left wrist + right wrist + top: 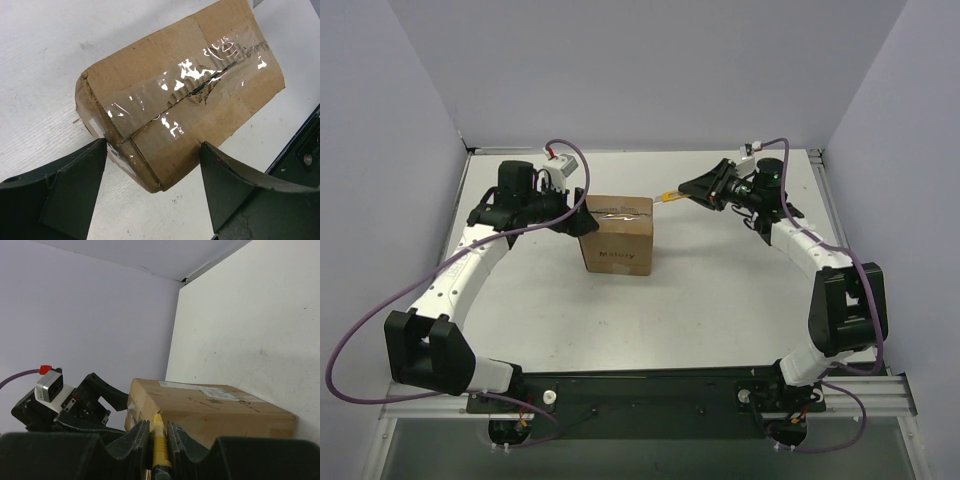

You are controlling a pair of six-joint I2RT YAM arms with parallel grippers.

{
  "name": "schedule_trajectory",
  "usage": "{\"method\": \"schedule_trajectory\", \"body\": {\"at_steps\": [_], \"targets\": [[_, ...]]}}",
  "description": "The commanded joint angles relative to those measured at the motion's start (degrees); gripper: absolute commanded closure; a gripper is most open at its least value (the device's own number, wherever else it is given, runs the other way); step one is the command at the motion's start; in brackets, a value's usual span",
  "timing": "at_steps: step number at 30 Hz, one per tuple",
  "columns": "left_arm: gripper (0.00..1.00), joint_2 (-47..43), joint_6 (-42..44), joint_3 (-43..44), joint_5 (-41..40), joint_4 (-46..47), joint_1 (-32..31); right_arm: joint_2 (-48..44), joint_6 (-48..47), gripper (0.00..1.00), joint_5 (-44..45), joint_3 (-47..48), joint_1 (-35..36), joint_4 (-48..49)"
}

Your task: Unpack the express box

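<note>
Currently the express box (617, 235) stands upright on the worktop (720, 300), near the middle and closer to the far edge than to the near edge, flaps closed. Clear tape (165, 107) runs along the top seam, and the seam gapes at one spot. The left gripper (575, 215) is at the left end of the box with its jaws spread wide, one finger (75, 185) on each side of that end; contact with the cardboard cannot be confirmed. The right gripper (682, 190) is pressed together on a yellow utility knife (668, 197), pinching its body. The knife tip points at the box's right upper edge and lies just beside it.
</note>
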Motion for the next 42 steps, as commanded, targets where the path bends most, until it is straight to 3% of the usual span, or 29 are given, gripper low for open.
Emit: {"method": "schedule_trajectory", "body": {"at_steps": [1,11,42], "targets": [[0.17,-0.1,0.7,-1.0,-0.4,-1.0,-0.1,-4.2,0.1,1.0,-1.0,-0.8,-0.4,3.5],[0.17,1.5,0.7,0.3,0.2,-0.1,-0.2,-3.4,-3.3,1.0,-0.8,0.6,-0.2,-1.0],[0.18,5.6,1.2,3.3,0.7,0.3,-0.9,-1.5,-3.5,1.0,-1.1,3.5,-1.8,-2.5]]}}
